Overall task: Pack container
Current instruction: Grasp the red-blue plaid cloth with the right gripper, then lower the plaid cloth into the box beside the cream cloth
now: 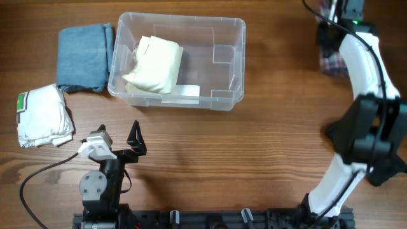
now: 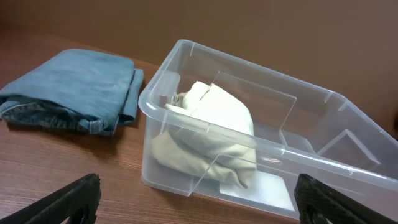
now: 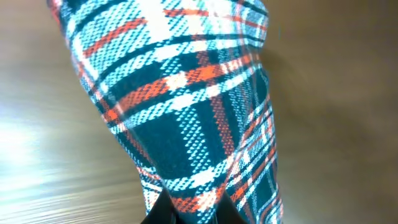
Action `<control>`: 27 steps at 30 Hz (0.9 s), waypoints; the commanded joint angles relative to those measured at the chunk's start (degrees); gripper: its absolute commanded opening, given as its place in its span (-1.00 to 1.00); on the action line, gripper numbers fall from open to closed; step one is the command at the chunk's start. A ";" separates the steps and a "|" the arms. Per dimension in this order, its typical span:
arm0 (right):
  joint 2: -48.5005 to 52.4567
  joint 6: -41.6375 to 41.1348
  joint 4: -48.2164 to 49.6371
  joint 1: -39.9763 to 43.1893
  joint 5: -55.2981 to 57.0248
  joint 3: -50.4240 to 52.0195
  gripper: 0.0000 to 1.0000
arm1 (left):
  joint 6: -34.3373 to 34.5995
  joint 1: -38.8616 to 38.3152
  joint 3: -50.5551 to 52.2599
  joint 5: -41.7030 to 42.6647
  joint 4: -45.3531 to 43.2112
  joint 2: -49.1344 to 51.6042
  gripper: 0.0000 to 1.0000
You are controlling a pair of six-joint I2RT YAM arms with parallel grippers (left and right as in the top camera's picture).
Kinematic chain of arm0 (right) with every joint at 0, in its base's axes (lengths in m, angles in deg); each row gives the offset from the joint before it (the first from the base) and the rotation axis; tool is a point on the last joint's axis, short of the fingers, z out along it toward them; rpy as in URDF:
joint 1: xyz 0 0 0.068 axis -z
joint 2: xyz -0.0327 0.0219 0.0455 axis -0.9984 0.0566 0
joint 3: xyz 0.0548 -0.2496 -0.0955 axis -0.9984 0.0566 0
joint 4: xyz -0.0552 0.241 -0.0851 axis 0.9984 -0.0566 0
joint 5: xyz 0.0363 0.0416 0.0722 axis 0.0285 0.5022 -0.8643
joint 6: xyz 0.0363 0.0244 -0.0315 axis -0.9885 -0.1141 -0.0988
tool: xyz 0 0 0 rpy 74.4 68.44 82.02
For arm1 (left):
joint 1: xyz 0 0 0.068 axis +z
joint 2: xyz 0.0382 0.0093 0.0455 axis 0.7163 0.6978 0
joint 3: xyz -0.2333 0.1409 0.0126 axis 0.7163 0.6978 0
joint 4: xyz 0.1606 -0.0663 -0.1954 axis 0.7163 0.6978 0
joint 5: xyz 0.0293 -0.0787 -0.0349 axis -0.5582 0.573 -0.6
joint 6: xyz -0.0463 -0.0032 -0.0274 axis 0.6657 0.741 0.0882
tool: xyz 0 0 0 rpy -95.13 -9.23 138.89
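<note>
The container [image 1: 240,63] sits on the far side of the table [image 1: 254,146], a little left of centre, with its open top up. A cream cloth [image 1: 156,63] is bunched in its left half. The right half, with its moulded dividers, is bare, so there looks to be room for more.

The right gripper [image 3: 189,211] is at the far right corner, well apart from the container, its fingertips pinched together on a plaid cloth [image 3: 186,93]. The fabric fills the wrist view and drapes away from the pinch, which suggests it is held by one edge so that it can be carried over. How much of it rests on the wood I cannot tell.

The left gripper [image 2: 196,186] waits near the front edge with its fingers spread wide, holding nothing. It faces the container's near left corner, probably parked there to keep out of the other arm's path.

A folded blue cloth [image 1: 82,56] lies just left of the container. A white cloth [image 1: 41,116] lies nearer, at the left edge (both presumably waiting their turn).
</note>
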 commanded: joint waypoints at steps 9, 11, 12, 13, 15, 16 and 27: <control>-23.04 -36.79 3.45 -11.76 -51.54 -1.25 -0.91 | -0.33 -0.37 0.28 -0.35 0.07 -0.46 1.00; -22.40 -43.15 5.09 -14.38 -51.52 0.31 -0.92 | -0.33 -0.37 0.28 -0.35 0.07 -0.46 0.99; -21.88 -44.61 6.08 -15.78 -51.32 1.01 -0.92 | -0.33 -0.37 0.28 -0.35 0.07 -0.46 1.00; -21.46 -45.20 7.37 -17.09 -51.32 1.70 -0.92 | -0.33 -0.37 0.28 -0.35 0.07 -0.46 0.99; -20.48 -45.09 8.52 -20.44 -50.84 3.02 -0.92 | -0.33 -0.37 0.28 -0.35 0.07 -0.46 0.99; -20.04 -44.00 8.61 -21.97 -50.31 3.43 -0.91 | -0.33 -0.37 0.28 -0.35 0.07 -0.46 0.99; -10.16 -39.58 1.38 -38.27 -4.20 3.50 -0.92 | -0.33 -0.37 0.28 -0.35 0.07 -0.46 0.99</control>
